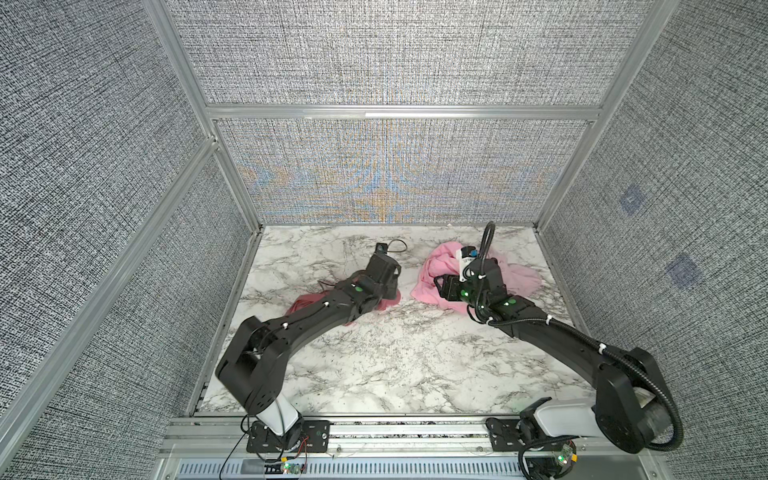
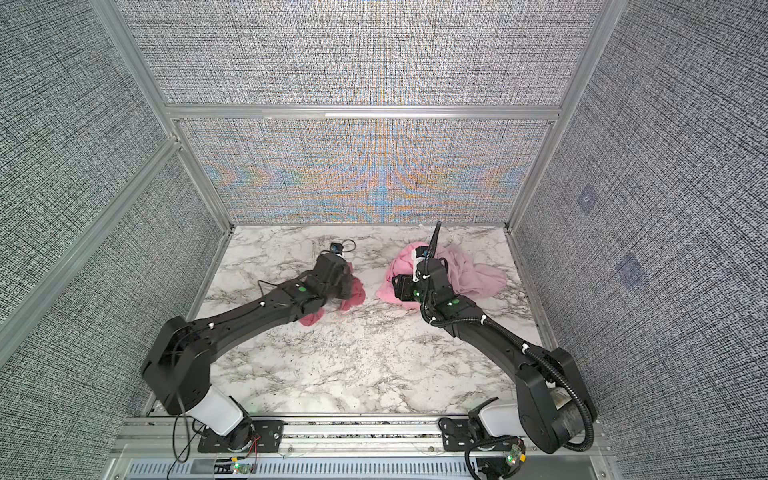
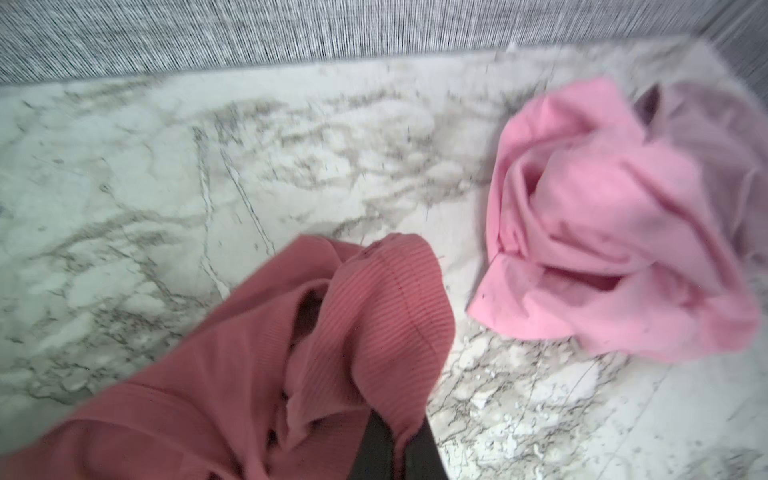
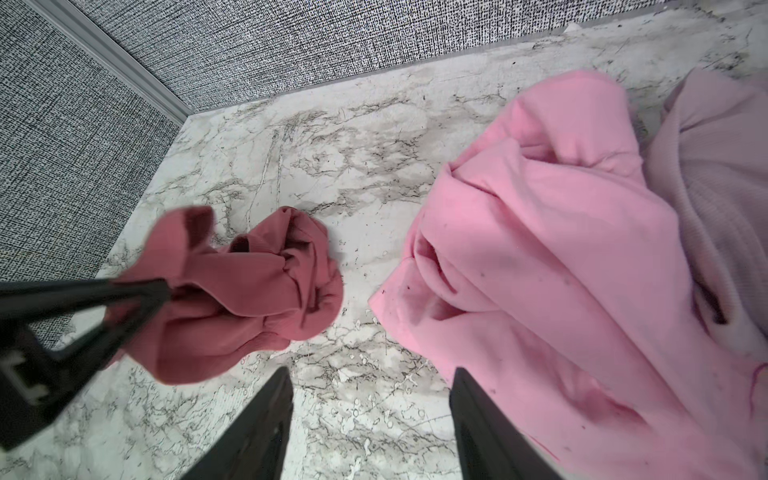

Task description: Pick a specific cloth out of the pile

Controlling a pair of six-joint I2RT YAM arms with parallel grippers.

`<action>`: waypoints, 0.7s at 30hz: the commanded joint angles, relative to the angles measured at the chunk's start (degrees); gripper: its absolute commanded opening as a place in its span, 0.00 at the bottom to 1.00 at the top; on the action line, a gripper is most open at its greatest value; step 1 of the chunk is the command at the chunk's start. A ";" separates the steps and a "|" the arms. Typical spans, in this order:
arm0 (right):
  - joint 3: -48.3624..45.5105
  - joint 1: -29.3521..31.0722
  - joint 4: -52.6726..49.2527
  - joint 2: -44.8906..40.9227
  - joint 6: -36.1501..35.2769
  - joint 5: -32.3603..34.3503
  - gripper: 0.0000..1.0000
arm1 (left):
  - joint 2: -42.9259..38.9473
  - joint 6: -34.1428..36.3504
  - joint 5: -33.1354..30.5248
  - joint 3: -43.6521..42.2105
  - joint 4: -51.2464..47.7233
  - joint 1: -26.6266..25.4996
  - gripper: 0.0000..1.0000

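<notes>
Between the fingertips of the left pincer sits a bunched fold of the long, dark rose-red ribbed fabric cloth. The jaws are clenched tight on it, and the left wrist view shows the same nip, with fabric spilling over the black fingers. Beyond the tips the rest slumps in a crumpled ball on the white-and-grey marble tabletop. In a top view the cloth also trails back under that arm.

Past the ball, across a strip of bare marble and not touching it, lies the pile: a soft bright bubblegum-pink cloth heaped against a pale mauve-pink cloth. The right pincer hangs released, jaws apart and empty, with the pile's edge just beside one finger.

The grasp looks made, so the step in hand is probably the carry-off. It should go best as a straight lift until the trailing end clears the marble, then a pull away from the pile, never toward it. The hold is on a small fold, so a slow pull should keep it from slipping.
</notes>
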 commanded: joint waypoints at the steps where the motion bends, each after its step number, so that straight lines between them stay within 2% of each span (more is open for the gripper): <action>1: -0.18 -0.02 0.96 -0.42 1.02 -0.79 0.62 | -5.61 -0.42 2.00 -3.30 4.07 2.84 0.00; 7: -0.30 -0.02 2.25 -0.37 2.21 -2.58 0.62 | -19.61 -0.83 0.82 -12.90 6.65 9.68 0.00; 12: 0.63 -0.02 2.93 0.50 2.70 -3.73 0.62 | -28.82 -2.31 -0.48 -19.31 2.73 17.24 0.00; 16: 3.00 -0.02 2.93 2.26 2.17 -5.30 0.62 | -32.79 -3.85 0.78 -25.95 2.20 24.36 0.00; 21: 6.27 -0.02 3.10 4.58 2.08 -7.70 0.63 | -33.24 -8.39 3.49 -33.30 4.16 32.44 0.00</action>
